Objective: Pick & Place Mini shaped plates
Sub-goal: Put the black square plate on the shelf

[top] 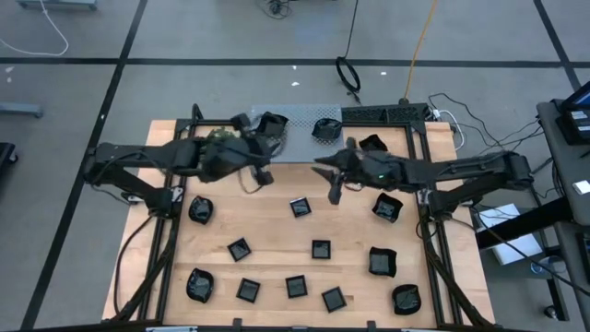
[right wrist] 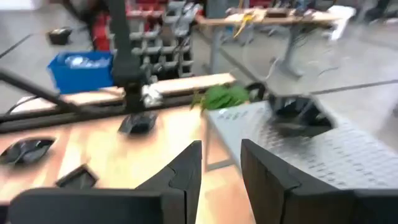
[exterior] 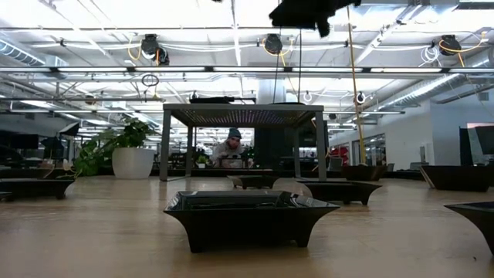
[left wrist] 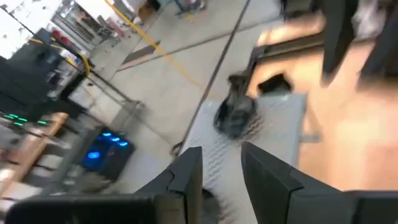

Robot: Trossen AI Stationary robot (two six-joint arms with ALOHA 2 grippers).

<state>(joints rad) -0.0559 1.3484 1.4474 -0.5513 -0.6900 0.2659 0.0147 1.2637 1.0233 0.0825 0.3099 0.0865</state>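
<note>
Grippers both empty, fingers slightly apart: left gripper (top: 265, 175) & right gripper (top: 335, 192) hover mid-table. Mini shaped plates (top: 320, 249) scattered on table (top: 277, 235) toward 6 o'clock; two plates (top: 324, 129) on grey stand (top: 295, 118) at 12 o'clock.

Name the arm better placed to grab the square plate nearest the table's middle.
Right. The right gripper hangs open and empty close beside that square plate; the left gripper is slightly farther, back by the grey stand.
</note>
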